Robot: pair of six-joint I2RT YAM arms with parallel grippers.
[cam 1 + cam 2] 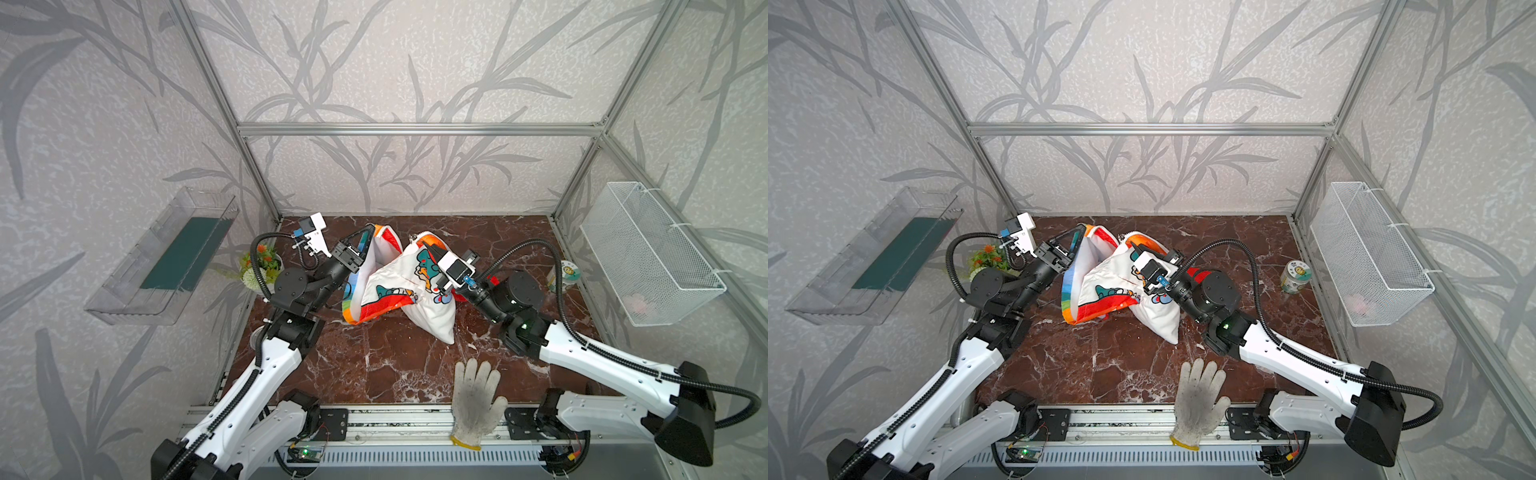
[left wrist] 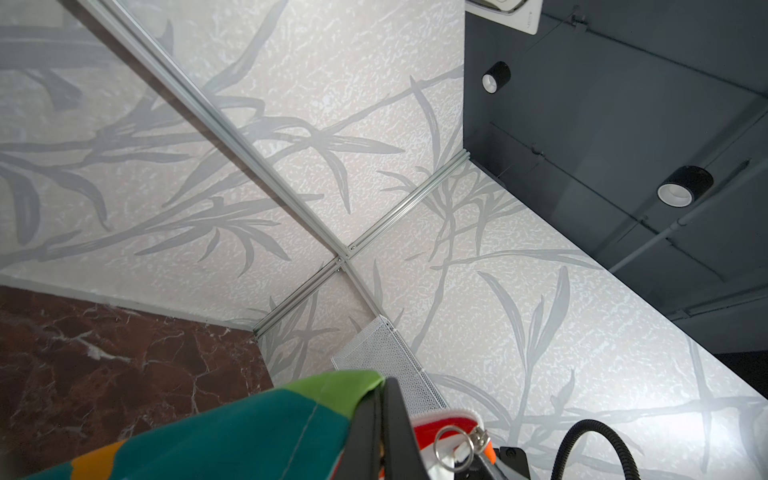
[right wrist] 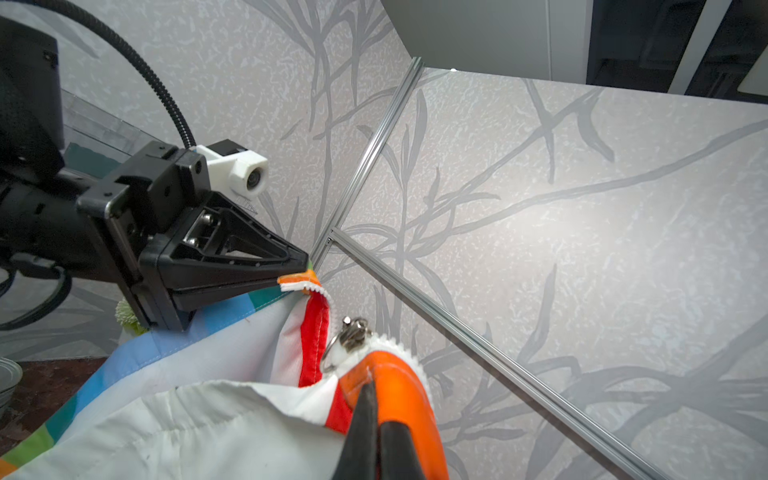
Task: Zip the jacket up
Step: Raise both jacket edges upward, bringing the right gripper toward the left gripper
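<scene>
Rainbow-striped child's jacket (image 1: 392,272) with white cartoon panels hangs bunched over the rear middle of the red-brown marble tabletop (image 1: 374,365), lower folds resting on the surface, white zipper open at the top with its metal ring pull (image 3: 351,332) exposed. The left gripper (image 1: 368,233) is clamped closed on the striped edge at the end of one zipper tape; the right gripper (image 1: 429,249) is clamped closed on the orange edge just beside the ring pull. A dirty white knit glove (image 1: 476,399) lies well apart at the front edge, and a small labelled jar (image 1: 563,276) stands to the right.
</scene>
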